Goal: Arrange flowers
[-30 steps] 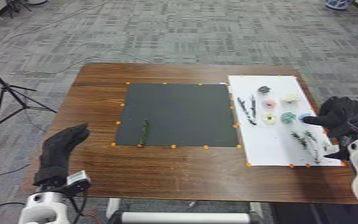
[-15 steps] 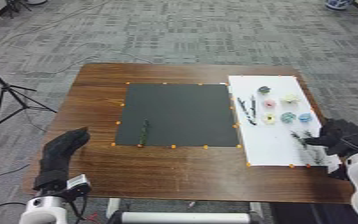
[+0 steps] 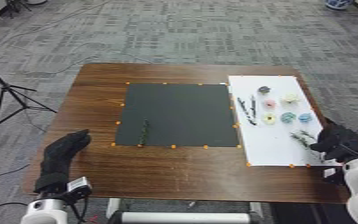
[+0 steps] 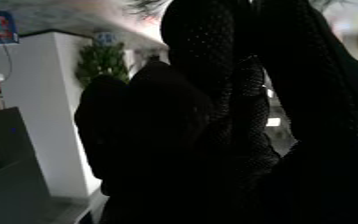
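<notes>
At the right edge of the white board [image 3: 260, 150], my right hand [image 3: 337, 141] is low beside the green sprigs [image 3: 302, 136], partly covering their stems. In the right wrist view, the thumb and a finger of my right hand [image 4: 198, 115] close together at the top, with fine leaves [image 4: 146, 7] on either side of them. My left hand [image 3: 62, 150] rests open near the table's left edge. One green sprig [image 3: 143, 133] lies upright on the dark mat [image 3: 180, 112]. A pink flower [image 3: 269, 104], a yellow flower [image 3: 269, 118], a teal flower [image 3: 288, 117] and dark twigs [image 3: 243, 111] lie on the board.
Small orange markers line the mat and board on the brown table [image 3: 184, 175]. A black tripod [image 3: 7, 90] stands on the floor to the left. A dark flower [image 3: 263, 90] and a cream flower [image 3: 290, 98] are farther back on the board.
My right hand has moved down toward the board's near right part, uncovering the blue flower and settling by the green sprigs. My left hand has shifted slightly.
</notes>
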Controlling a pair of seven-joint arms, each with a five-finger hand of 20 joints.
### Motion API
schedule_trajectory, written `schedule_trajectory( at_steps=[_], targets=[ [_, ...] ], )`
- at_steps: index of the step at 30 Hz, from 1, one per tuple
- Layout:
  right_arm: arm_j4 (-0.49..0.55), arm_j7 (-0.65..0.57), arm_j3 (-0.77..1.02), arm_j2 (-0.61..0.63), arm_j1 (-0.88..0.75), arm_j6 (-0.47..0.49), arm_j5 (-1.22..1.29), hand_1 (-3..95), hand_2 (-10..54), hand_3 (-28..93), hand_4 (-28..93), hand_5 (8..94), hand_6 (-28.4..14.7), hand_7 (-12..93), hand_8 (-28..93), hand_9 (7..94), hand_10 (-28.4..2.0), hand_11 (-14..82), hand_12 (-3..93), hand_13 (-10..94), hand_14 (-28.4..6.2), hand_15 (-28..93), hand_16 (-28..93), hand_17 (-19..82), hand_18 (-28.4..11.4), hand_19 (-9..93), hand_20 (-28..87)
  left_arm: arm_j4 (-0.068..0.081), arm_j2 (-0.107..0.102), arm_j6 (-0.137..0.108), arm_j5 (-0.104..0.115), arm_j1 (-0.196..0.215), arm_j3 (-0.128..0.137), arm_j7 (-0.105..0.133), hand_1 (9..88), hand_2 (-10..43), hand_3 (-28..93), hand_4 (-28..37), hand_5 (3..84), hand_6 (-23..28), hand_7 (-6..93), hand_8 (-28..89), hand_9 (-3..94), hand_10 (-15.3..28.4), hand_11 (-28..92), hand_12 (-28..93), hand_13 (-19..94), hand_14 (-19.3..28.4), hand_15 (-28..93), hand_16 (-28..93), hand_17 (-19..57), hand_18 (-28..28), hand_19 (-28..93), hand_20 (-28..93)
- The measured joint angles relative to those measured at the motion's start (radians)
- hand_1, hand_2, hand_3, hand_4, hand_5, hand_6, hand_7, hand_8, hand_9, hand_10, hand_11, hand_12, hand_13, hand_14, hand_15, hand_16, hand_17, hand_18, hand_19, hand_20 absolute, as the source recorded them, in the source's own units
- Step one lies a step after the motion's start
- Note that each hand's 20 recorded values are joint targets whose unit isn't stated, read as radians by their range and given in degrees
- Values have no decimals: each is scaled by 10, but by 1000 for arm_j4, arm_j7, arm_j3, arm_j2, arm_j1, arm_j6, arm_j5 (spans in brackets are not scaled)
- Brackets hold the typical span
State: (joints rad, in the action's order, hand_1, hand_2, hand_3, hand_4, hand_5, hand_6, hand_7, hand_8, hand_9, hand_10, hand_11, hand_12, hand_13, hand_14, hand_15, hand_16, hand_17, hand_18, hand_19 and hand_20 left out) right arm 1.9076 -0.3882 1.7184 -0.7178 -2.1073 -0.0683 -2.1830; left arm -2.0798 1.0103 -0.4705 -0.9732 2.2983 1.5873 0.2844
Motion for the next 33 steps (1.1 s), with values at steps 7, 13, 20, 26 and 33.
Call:
schedule_trajectory(
  at_steps=[7, 13, 20, 26, 33],
  targets=[
    [104, 5, 12, -1, 62, -58, 111, 516, -95, 598, -52, 817, 3, 339, 265, 937, -103, 424, 283, 937, -48, 627, 326, 671, -155, 932, 569, -1, -2, 0, 4, 0, 3, -5, 220, 32, 691, -283, 508, 36, 179, -81, 498, 145, 225, 142, 395, 163, 189, 28, 43, 119, 125, 150],
    [122, 16, -184, -38, 297, 7, 110, 516, -95, 598, -48, 825, 2, 331, 267, 937, -103, 435, 276, 937, -44, 640, 316, 683, -152, 932, 576, -1, -10, 0, 4, 0, 9, -13, 220, 32, 691, -283, 507, 35, 180, -81, 499, 146, 226, 142, 395, 163, 188, 28, 43, 119, 125, 150],
    [22, 15, -482, -187, 569, 131, 76, 518, -95, 598, -45, 829, 1, 325, 273, 937, -101, 443, 267, 937, -39, 649, 304, 690, -147, 932, 581, -1, -26, -1, 8, 1, 30, -14, 219, 33, 691, -283, 508, 36, 179, -81, 498, 146, 225, 141, 396, 163, 189, 28, 43, 119, 126, 150],
    [-125, 6, -646, -354, 723, 223, -24, 518, -95, 599, -44, 835, 2, 320, 271, 937, -99, 448, 263, 937, -36, 654, 298, 694, -146, 932, 585, -1, -33, 0, 6, -1, 30, -18, 218, 33, 691, -283, 508, 36, 178, -81, 498, 146, 226, 142, 395, 162, 187, 27, 42, 119, 126, 150],
    [-209, -23, -658, -531, 780, 286, -79, 517, -95, 599, -41, 841, 2, 315, 274, 937, -99, 455, 256, 937, -35, 662, 290, 698, -143, 932, 588, -4, -36, 3, 4, 0, 32, -26, 217, 32, 693, -283, 508, 37, 177, -81, 498, 146, 223, 141, 394, 163, 185, 28, 42, 119, 126, 150]
  ],
)
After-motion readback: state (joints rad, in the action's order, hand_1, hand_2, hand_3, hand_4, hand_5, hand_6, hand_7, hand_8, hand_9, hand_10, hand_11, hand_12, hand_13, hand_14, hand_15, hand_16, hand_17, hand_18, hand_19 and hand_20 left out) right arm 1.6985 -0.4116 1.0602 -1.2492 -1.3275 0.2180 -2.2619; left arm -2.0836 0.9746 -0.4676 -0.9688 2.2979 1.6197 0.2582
